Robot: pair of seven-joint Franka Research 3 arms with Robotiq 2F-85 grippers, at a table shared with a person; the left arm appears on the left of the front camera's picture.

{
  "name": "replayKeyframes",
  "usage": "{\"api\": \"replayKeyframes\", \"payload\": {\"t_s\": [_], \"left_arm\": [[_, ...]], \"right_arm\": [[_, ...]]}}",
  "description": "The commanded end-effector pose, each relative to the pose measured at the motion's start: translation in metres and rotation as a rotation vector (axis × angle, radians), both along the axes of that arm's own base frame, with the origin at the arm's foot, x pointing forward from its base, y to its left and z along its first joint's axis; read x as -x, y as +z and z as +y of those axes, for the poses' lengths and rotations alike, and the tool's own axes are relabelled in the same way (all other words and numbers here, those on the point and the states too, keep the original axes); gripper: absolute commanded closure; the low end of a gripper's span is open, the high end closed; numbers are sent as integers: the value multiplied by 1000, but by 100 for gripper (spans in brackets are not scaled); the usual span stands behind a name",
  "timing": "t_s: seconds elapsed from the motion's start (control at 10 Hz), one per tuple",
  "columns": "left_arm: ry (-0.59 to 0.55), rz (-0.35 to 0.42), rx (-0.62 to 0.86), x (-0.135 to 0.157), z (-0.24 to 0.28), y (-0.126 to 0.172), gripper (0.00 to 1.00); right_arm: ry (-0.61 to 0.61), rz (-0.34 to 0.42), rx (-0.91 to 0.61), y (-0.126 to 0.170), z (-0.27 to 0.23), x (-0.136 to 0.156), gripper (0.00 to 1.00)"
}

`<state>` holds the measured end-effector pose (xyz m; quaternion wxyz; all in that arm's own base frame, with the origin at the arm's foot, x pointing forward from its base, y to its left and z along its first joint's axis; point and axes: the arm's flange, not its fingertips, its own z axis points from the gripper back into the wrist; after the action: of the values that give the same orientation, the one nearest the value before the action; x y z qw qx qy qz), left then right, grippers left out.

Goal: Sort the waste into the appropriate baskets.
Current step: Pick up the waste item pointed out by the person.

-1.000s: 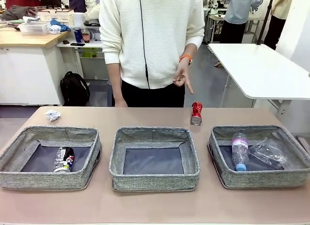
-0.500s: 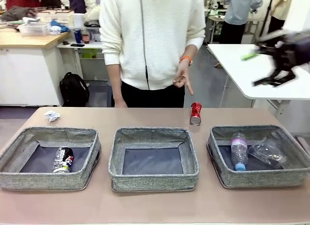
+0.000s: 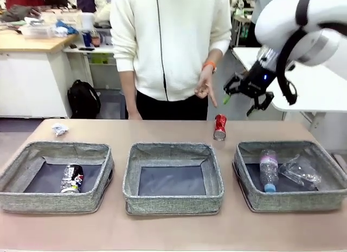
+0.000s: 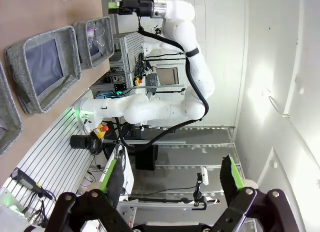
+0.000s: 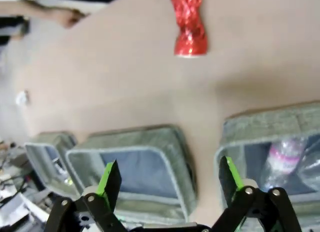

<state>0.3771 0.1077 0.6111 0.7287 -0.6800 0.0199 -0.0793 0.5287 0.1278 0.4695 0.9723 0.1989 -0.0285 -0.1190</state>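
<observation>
The right gripper (image 3: 242, 100) is hanging wide open and empty at the upper right of the front view, and the red soda can (image 3: 219, 127) is lying on the table (image 3: 162, 130) just below-left of it, its long axis running nearly straight up the frame.

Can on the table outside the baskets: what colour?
The can is shiny red, pinched at the middle. Best seen in the right wrist view.
</observation>
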Motion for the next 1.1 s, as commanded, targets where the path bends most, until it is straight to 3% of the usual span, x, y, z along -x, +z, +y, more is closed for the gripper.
{"api": "replayKeyframes", "payload": {"t_s": [0.0,0.1,0.2,0.3,0.4,0.5,0.7,1.0], "left_arm": [[-7,-19,6,2,2,3,0],[-7,-19,6,2,2,3,0],[-7,-19,6,2,2,3,0],[-7,-19,6,2,2,3,0],[-7,-19,6,2,2,3,0],[-7,-19,6,2,2,3,0],[-7,-19,6,2,2,3,0],[-7,-19,6,2,2,3,0]], "right_arm": [[10,-77,31,7,-6,-19,0],[0,0,0,0,0,0,0],[0,0,0,0,0,0,0],[6,-8,17,-7,-4,-16,0],[31,-27,223,-25,18,-20,0],[26,-58,267,-36,30,-38,0],[-2,-41,345,-60,42,-68,0],[55,-94,385,-108,54,-109,0]]}}
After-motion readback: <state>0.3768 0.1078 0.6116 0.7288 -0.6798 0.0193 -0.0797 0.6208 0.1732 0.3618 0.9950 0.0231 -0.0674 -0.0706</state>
